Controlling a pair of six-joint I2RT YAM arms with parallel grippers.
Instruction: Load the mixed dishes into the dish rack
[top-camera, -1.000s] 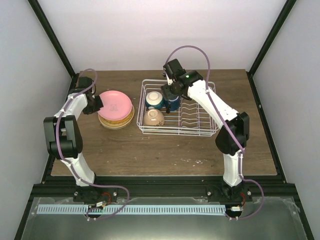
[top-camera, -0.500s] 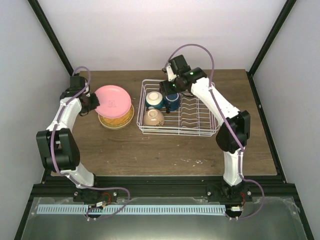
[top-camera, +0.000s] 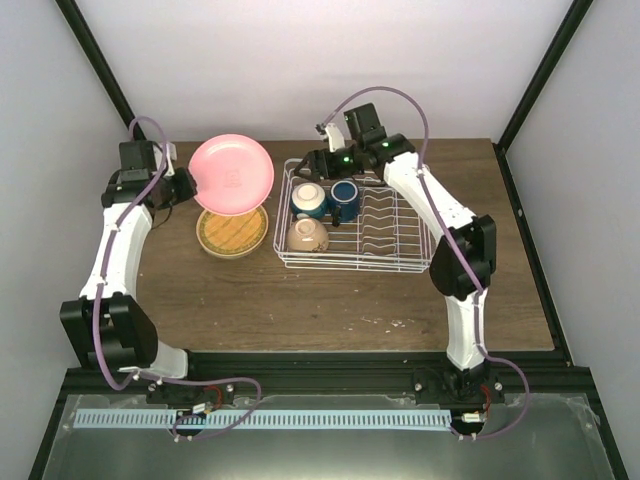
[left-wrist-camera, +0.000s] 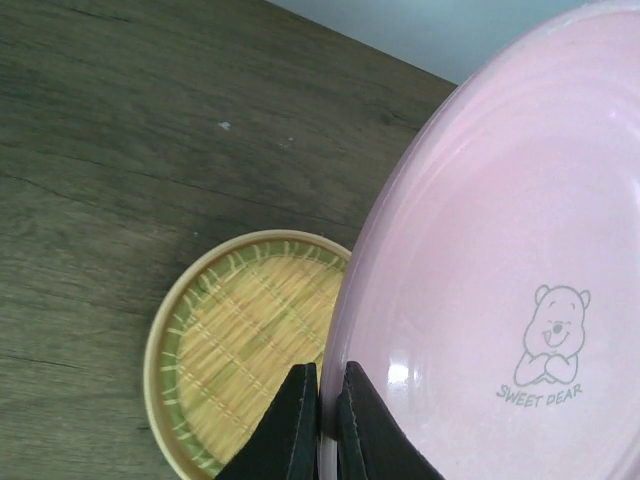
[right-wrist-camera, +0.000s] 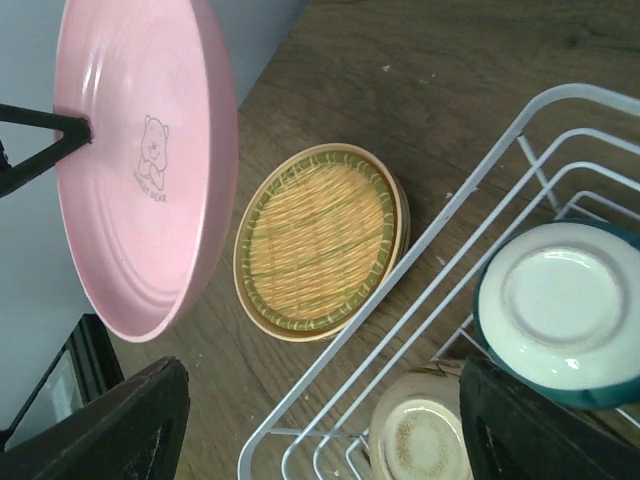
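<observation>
L pincer (left-wrist-camera: 328, 372) clamped on pink plate (top-camera: 233, 175) rim. Plate held tilted, clear of tan plate (top-camera: 233, 232) on bench (top-camera: 330, 310), at 9 o'clock of dish rack (top-camera: 400, 266), prob. to suit prong slots. R pincer (top-camera: 320, 162) spread wide, empty, over rack's 11 o'clock corner. Cream bowl (top-camera: 308, 235), white-blue bowl (top-camera: 308, 198), mug (top-camera: 345, 198) racked.

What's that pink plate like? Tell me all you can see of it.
The pink plate is round, glossy, plastic-looking, with a shallow raised rim and a small bear drawing with lettering. The left gripper pinches its edge, holding it tilted in the air above the woven plate, left of the dish rack.
</observation>
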